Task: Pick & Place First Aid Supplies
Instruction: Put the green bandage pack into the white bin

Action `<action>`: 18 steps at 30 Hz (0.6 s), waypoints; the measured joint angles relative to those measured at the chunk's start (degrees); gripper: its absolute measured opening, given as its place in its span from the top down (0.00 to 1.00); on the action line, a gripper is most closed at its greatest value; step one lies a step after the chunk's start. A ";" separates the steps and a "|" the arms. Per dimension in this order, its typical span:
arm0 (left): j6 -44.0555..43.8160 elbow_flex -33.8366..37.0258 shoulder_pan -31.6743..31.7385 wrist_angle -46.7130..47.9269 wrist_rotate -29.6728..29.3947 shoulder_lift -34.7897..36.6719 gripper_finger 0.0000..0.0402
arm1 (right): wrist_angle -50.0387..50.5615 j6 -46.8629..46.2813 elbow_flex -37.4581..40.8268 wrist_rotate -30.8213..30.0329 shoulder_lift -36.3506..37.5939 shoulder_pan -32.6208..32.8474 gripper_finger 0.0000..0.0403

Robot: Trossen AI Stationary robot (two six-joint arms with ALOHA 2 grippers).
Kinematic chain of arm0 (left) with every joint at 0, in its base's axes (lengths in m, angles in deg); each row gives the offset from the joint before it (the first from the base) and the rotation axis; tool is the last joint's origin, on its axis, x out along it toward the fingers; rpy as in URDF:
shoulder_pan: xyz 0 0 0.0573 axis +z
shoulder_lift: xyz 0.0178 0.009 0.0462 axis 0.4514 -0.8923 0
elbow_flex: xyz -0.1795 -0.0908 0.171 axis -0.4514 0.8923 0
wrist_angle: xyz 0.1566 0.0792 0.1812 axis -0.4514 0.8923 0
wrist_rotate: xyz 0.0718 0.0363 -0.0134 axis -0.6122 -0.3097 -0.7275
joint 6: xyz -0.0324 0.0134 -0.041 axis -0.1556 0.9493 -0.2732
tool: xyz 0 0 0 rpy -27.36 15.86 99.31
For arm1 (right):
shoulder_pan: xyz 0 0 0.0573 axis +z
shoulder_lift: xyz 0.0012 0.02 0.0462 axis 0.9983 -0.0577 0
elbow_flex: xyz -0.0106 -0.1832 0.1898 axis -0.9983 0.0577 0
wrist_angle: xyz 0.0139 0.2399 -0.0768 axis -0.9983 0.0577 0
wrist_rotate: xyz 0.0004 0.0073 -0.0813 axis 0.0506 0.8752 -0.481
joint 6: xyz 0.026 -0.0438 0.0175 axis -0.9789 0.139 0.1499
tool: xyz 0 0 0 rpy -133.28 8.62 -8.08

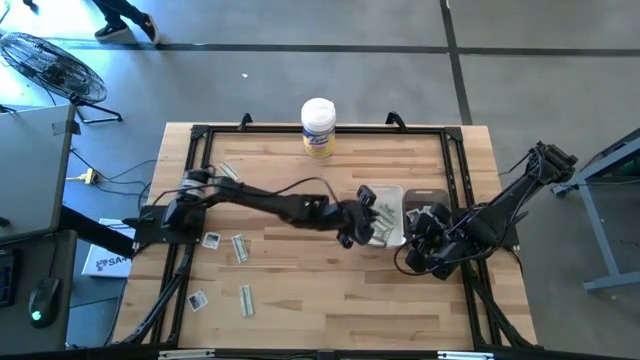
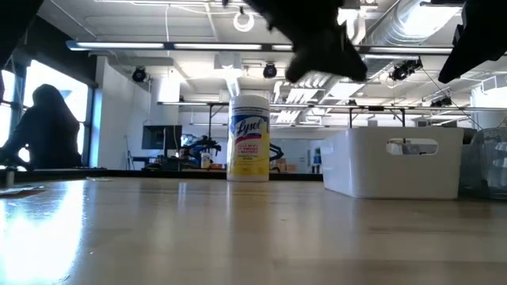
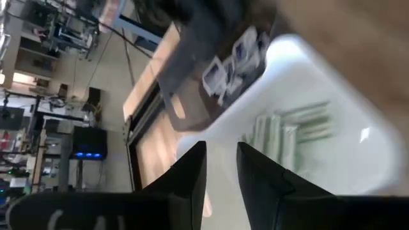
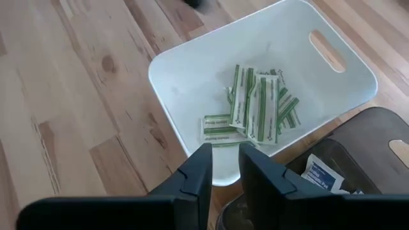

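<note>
Nearest the front table edge, loose green-striped packets [image 1: 245, 299] and small white square packets [image 1: 198, 299] lie on the wood, well apart from the white bin [image 4: 192, 83]; the left gripper [image 1: 362, 225] hangs over that bin with jaws slightly parted and nothing between them, above the green-striped strips [image 4: 252, 105] piled inside. The right gripper [image 4: 222, 167], a narrow gap between its empty fingers, waits beside the dark bin [image 4: 377, 137] holding blue-marked square packets [image 4: 323, 172]. To do the drop well, I'd lift the left gripper straight up clear of the rim before swinging toward the loose packets; farthest off, the canister [image 2: 249, 137] reads "Lysol".
</note>
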 joint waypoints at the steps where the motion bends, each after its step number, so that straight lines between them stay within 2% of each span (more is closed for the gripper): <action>1: -1.39 -0.02 -0.93 1.52 -0.68 1.18 0.79 | 0.00 0.00 0.00 -0.13 0.00 0.00 0.82; 5: -10.12 -0.07 -3.04 13.40 -0.86 7.20 0.79 | -0.99 -0.01 0.00 -0.68 0.01 0.00 0.82; 10: -26.09 -0.05 -1.82 33.41 3.15 13.29 0.79 | -2.60 0.00 0.04 -0.79 0.02 -0.02 0.82; 15: -38.59 0.04 -0.35 48.57 3.15 15.73 0.79 | -3.30 0.00 0.04 -1.14 0.01 -0.02 0.82; 18: -43.40 1.91 0.23 54.32 2.83 15.95 0.79 | -3.85 0.00 0.04 -1.16 0.00 -0.02 0.82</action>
